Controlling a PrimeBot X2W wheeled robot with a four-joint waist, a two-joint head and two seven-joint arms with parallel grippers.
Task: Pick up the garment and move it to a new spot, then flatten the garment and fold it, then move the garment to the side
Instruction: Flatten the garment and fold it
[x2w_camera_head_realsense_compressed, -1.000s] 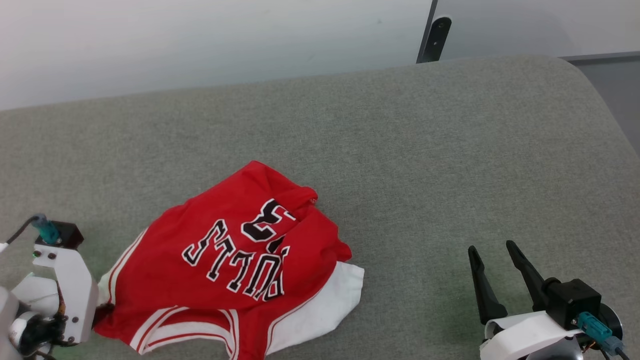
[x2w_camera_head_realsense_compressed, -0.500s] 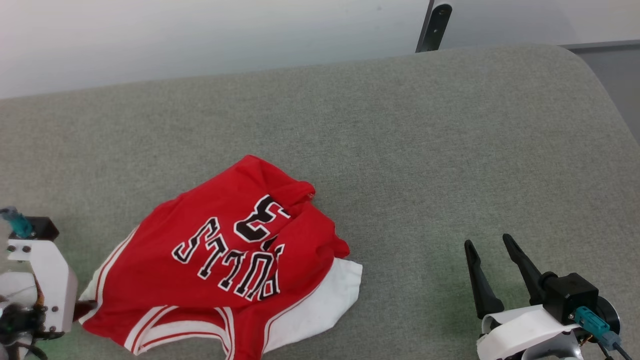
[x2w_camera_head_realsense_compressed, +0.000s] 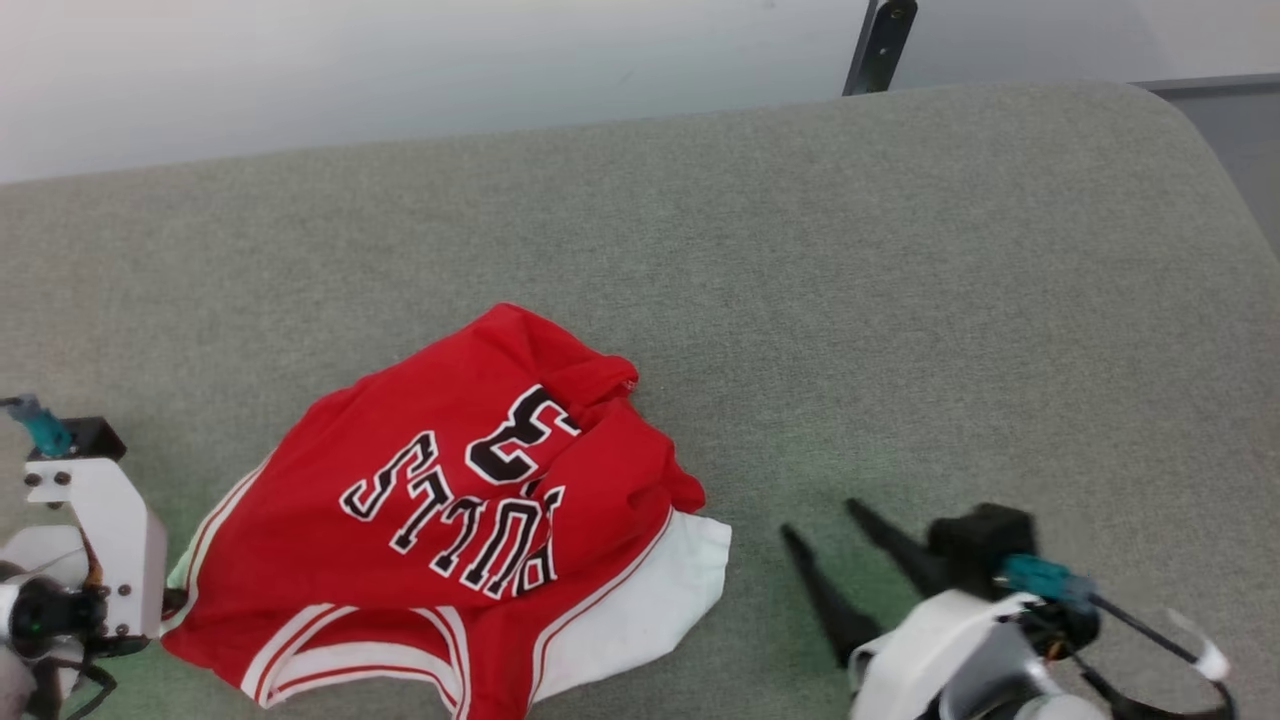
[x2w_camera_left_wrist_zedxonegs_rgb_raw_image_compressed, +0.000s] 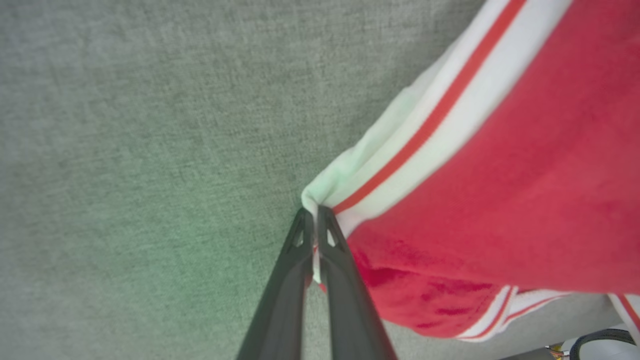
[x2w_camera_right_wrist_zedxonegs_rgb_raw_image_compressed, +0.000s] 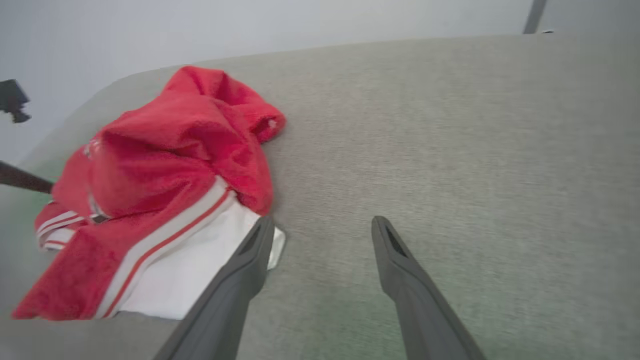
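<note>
The garment (x2w_camera_head_realsense_compressed: 470, 520) lies crumpled at the near left of the surface (x2w_camera_head_realsense_compressed: 900, 300), apparently not yet lifted, flattened or folded. The left pincer (x2w_camera_left_wrist_zedxonegs_rgb_raw_image_compressed: 315, 215) pinches its striped corner. The right pincer (x2w_camera_right_wrist_zedxonegs_rgb_raw_image_compressed: 322, 222) is spread, just beside its sleeve.

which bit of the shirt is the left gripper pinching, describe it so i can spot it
On the grey-green pad lies a crumpled red shirt. Follow it to the corner beside the left gripper. The pinched bit is the white edge with one red stripe, unlike the plain white sleeve on the opposite side.
</note>
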